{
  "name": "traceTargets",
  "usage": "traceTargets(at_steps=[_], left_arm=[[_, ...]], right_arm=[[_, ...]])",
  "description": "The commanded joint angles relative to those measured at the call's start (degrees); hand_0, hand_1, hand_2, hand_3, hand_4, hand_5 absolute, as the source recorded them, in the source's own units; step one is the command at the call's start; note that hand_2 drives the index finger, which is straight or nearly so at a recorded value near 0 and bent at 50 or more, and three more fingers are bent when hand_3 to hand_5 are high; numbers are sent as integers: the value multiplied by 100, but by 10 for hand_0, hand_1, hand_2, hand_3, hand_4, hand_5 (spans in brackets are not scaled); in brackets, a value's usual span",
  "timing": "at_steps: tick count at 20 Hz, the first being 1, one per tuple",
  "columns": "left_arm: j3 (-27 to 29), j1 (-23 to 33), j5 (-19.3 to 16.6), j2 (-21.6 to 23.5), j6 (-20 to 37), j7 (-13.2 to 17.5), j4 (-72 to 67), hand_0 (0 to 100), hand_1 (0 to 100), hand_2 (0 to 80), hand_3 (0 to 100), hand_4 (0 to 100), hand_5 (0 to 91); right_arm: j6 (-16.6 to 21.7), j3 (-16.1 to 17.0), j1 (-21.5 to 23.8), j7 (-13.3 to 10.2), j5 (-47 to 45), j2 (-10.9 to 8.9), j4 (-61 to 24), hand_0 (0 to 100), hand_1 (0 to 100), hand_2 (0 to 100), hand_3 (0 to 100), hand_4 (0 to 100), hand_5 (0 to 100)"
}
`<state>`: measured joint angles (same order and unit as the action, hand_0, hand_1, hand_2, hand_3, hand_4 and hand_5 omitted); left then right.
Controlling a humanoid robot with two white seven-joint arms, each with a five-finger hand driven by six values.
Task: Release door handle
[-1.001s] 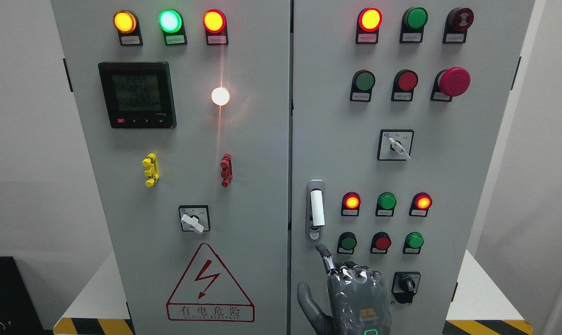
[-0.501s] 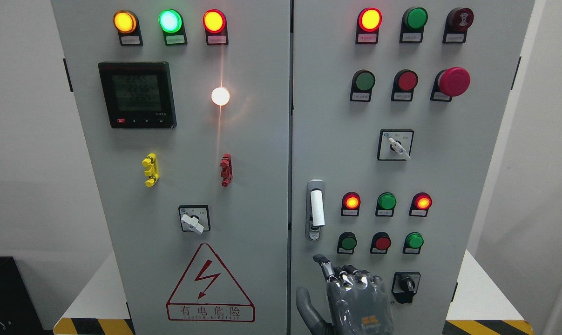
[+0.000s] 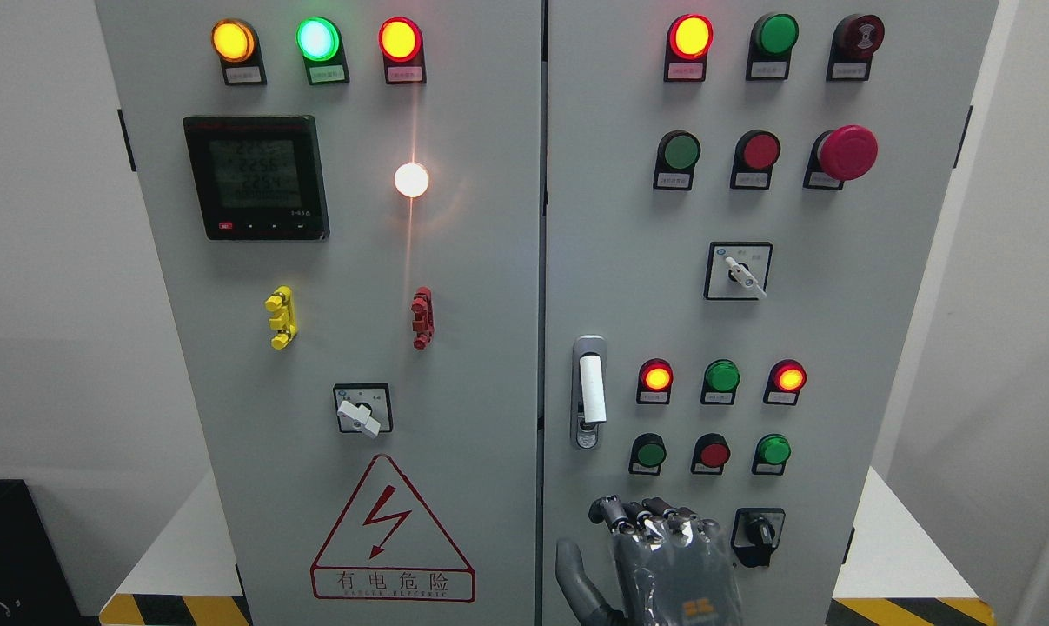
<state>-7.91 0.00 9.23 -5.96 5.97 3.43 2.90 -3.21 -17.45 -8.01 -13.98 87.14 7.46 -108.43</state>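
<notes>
The silver door handle with a white grip [image 3: 589,391] is stood straight up and down. Below it, nothing is held by the grey right hand [image 3: 659,556], whose fingers [image 3: 615,515] are curled.

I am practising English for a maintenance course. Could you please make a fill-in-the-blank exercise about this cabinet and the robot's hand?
1. The right hand is ____ the door handle and does not touch it.
2. Its fingers are curled and hold ____.
3. The warning triangle is on the ____ door.
Missing words: below; nothing; left.
</notes>
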Motion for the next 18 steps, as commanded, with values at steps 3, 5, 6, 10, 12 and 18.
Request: traceTargets(at_steps=[3,5,6,10,12,18], left_arm=[[0,53,0,-2,1,0,0,120,556,0,0,0,0],[0,53,0,-2,1,0,0,120,556,0,0,0,0],[0,53,0,-2,1,0,0,120,556,0,0,0,0],[0,53,0,-2,1,0,0,120,556,0,0,0,0],[0,53,0,7,1,0,0,120,556,0,0,0,0],[0,53,0,-2,1,0,0,120,556,0,0,0,0]], right_arm=[[-4,40,-148,290,-30,19,-302,425,196,875,1000,1000,1000],[-21,48,-306,378,-39,19,-258,354,191,905,1000,1000,1000],[-30,57,-368,422,-39,27,-240,336,193,917,1000,1000,1000],[-56,57,-578,466,-22,27,-118,287,249,952,1000,1000,1000],[-91,66,-745,545,-13,27,-3,276,293,955,1000,1000,1000],[-197,75,-1053,554,-4,27,331,264,381,955,1000,1000,1000]])
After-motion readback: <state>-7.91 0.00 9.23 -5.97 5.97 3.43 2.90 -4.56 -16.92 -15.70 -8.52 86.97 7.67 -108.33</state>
